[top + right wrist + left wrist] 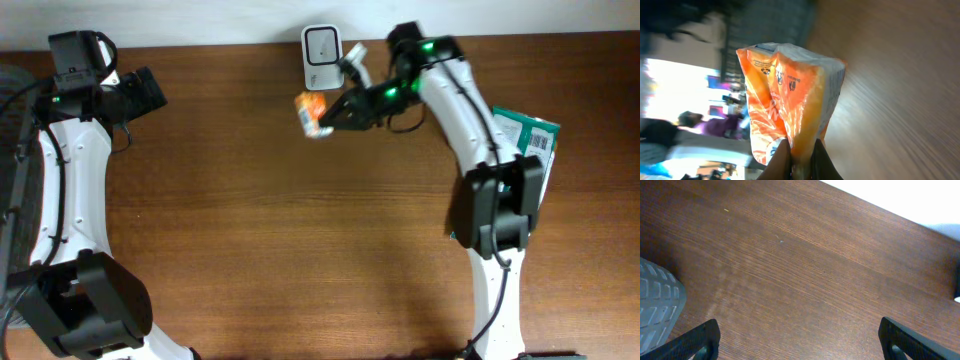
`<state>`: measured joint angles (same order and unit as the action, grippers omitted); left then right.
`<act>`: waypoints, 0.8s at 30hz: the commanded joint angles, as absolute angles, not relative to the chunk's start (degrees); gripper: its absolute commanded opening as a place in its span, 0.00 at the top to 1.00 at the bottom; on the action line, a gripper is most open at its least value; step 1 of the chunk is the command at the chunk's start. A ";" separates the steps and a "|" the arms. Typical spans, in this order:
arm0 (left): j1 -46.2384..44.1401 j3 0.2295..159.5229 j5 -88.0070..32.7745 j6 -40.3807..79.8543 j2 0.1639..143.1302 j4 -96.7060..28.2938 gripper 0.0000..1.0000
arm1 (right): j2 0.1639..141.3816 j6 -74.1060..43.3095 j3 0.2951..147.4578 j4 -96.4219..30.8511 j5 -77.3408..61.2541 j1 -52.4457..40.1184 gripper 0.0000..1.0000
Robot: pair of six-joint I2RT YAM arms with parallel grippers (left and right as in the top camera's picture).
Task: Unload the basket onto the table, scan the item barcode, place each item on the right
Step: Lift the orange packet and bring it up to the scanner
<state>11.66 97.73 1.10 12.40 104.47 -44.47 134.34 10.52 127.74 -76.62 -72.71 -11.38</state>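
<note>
- Counter (280, 230): brown wood with a fine grain running along it. It lies under both pairs of jaws, and a bare stretch of it (790, 270) fills the space ahead of the left jaws.
- Green box (515, 125): lies flat near the counter's right edge, well apart from the right jaws and behind them. It has a white label on top and is partly covered from above.
- Grey ribbed thing (657, 300): just beside the left jaws, on their left side. Too little shows to name it.
- Pale strip (200, 20): beyond the counter's far edge, past both pairs of jaws.
- Bright blurred shapes (680, 100): left of the right jaws, too smeared to identify.
</note>
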 commanded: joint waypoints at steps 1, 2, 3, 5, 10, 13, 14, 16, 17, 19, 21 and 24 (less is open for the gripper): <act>11.68 98.61 1.32 11.88 104.09 -44.51 0.01 | 131.35 15.00 128.77 -79.07 -87.74 -10.11 0.96; 11.68 98.61 1.32 11.88 104.09 -44.51 0.01 | 131.07 16.03 128.81 -81.01 -88.95 -9.58 0.96; 11.68 98.61 1.32 11.90 104.09 -44.51 0.01 | 130.69 16.82 128.84 -82.56 -88.97 -9.13 0.96; 11.68 98.61 1.32 11.90 104.09 -44.51 0.01 | 129.62 22.11 128.84 -88.51 -88.97 -8.10 0.96; 11.68 98.61 1.32 11.88 104.09 -44.51 0.01 | 125.01 30.85 128.46 -97.32 -88.62 -5.08 0.96; 11.68 98.61 1.32 11.88 104.09 -44.51 0.01 | 123.17 30.87 128.46 -97.34 -88.73 -4.16 0.96; 11.68 98.61 1.32 11.90 104.09 -44.51 0.01 | 122.91 30.85 128.46 -97.34 -88.73 -4.08 0.96; 11.68 98.61 1.32 11.88 104.09 -44.51 0.01 | 122.72 30.83 128.46 -97.34 -88.73 -4.03 0.96; 11.68 98.61 1.32 11.90 104.09 -44.51 0.01 | 122.69 30.83 128.46 -97.34 -88.73 -4.05 0.96; 11.68 98.61 1.32 11.90 104.09 -44.51 0.01 | 122.69 30.85 128.46 -97.34 -88.73 -4.05 0.96; 11.68 98.61 1.32 11.90 104.09 -44.51 0.01 | 122.72 30.87 128.46 -97.34 -88.71 -4.05 0.96; 11.68 98.61 1.32 11.88 104.09 -44.51 0.01 | 122.72 30.87 128.46 -96.25 -84.75 -4.14 0.96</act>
